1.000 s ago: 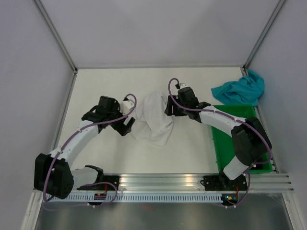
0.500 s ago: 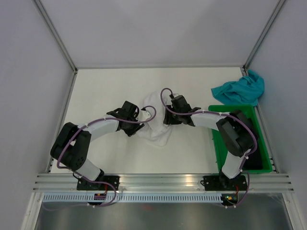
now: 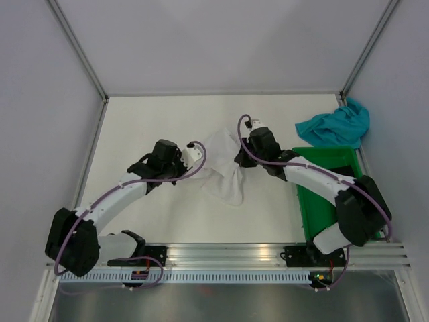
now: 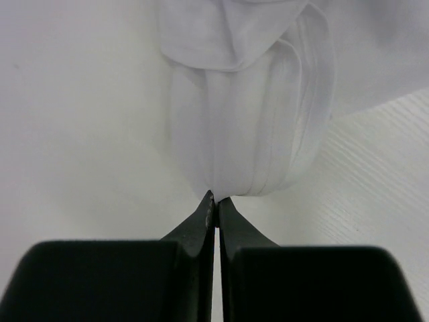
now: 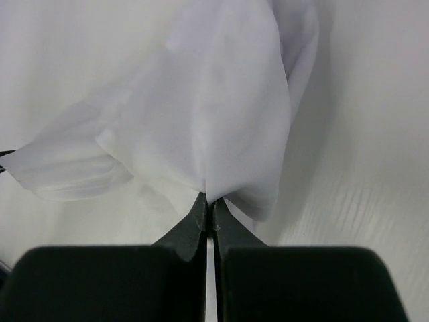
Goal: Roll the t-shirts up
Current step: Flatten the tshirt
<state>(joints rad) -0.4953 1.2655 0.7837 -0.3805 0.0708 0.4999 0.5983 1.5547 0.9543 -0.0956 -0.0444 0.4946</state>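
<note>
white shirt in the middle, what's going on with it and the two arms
The robot is gripping the white t-shirt from both sides. The left gripper is shut on a bunched, folded edge, and the right gripper is shut on another pinch of the cloth. The shirt is crumpled between them on the table and is not rolled yet. The teal t-shirt lies untouched in the far right corner, just beyond the green bin.

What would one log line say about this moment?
left end effector: shut on white t-shirt | right end effector: shut on white t-shirt | teal t-shirt: crumpled, far right | rolling: not yet done
</note>
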